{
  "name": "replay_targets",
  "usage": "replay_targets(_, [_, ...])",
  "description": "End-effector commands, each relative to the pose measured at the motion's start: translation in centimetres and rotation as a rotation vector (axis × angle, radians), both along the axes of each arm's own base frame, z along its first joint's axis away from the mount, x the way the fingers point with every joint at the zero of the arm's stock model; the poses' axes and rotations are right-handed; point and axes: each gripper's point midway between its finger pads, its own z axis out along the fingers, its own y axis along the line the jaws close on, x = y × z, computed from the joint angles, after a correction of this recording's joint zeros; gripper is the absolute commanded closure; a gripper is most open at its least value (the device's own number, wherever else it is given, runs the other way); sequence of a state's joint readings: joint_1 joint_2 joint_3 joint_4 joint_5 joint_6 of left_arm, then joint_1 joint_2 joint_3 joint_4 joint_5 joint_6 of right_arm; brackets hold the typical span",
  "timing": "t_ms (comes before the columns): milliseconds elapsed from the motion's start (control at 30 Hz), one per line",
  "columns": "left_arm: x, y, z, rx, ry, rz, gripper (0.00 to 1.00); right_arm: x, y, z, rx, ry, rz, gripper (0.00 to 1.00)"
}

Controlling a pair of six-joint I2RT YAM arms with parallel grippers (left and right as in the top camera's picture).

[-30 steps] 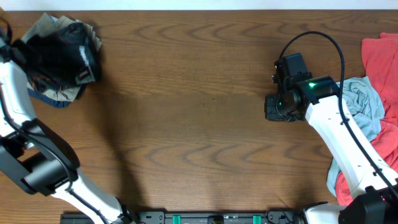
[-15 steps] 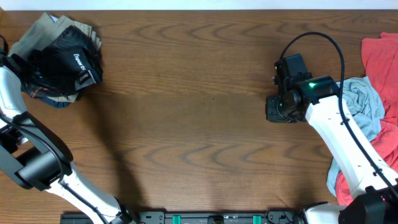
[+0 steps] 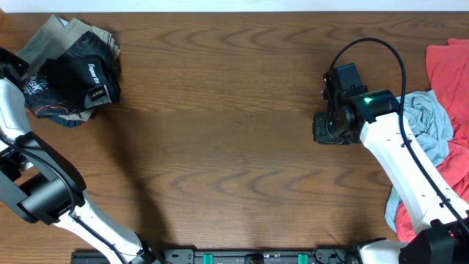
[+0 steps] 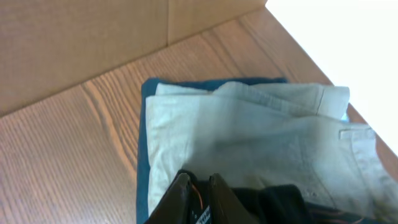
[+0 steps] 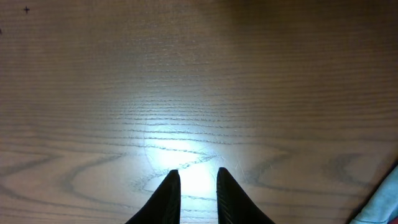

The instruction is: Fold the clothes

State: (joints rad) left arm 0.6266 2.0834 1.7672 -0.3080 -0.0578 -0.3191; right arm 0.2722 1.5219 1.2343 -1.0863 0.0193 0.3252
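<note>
A folded stack sits at the far left: a beige garment [image 3: 44, 33] over a blue one [image 3: 66, 119], with a black printed garment [image 3: 73, 77] on top. My left gripper [image 3: 29, 73] is at the black garment's left edge. In the left wrist view my left gripper [image 4: 198, 190] is nearly closed and empty above the black garment [image 4: 280, 202], with the beige garment [image 4: 249, 137] and the blue one [image 4: 144, 143] ahead. My right gripper [image 3: 330, 128] hovers over bare table; in the right wrist view my right gripper [image 5: 198, 186] is slightly open and empty.
A loose heap lies at the right edge: a red garment [image 3: 448, 66] and a light blue garment [image 3: 432, 125], whose corner shows in the right wrist view [image 5: 384, 205]. A cardboard wall [image 4: 81, 43] stands beside the stack. The right arm's cable [image 3: 381, 48] loops above the table.
My left arm has drawn back to the left off the stack, uncovering the black printed garment lying flatter on top. The right arm has not moved.
</note>
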Motion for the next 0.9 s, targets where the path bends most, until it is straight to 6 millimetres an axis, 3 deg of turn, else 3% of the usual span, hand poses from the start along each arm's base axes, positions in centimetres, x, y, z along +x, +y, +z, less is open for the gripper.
replay_targets(0, [-0.3,0.9,-0.4,0.000,-0.008,0.054,0.89,0.2,-0.4,0.4,-0.008,-0.018,-0.002,0.80])
replay_targets(67, [0.2,0.3,-0.3,-0.017,-0.021,0.019,0.89,0.2,-0.4,0.4,-0.008,-0.018,-0.002,0.80])
replay_targets(133, [1.6,-1.6,-0.1,-0.041,-0.037,-0.108,0.86,0.2,-0.4,0.4,-0.009,-0.018,-0.002,0.78])
replay_targets(200, [2.5,-4.2,0.3,-0.079,-0.042,-0.233,0.83,0.2,-0.4,0.4,-0.009,-0.018,-0.002,0.77])
replay_targets(267, [3.1,-7.1,0.5,-0.097,-0.018,-0.348,0.74,0.2,-0.4,0.4,-0.009,-0.018,-0.002,0.76])
replay_targets(433, [2.8,-14.2,-0.7,-0.075,0.171,-0.585,0.61,0.5,-0.3,0.5,-0.005,-0.029,-0.003,0.72])
replay_targets(567, [1.3,-18.1,-2.8,-0.118,0.321,-0.634,0.53,0.4,-0.3,0.4,-0.006,-0.026,-0.003,0.70])
replay_targets(667, [1.3,-20.0,-3.2,-0.114,0.367,-0.661,0.51,0.2,-0.4,0.4,-0.005,-0.018,-0.015,0.70])
replay_targets(867, [1.3,-20.9,-3.7,0.010,0.478,-0.621,0.50,-0.2,-0.4,0.3,-0.001,0.000,-0.027,0.70])
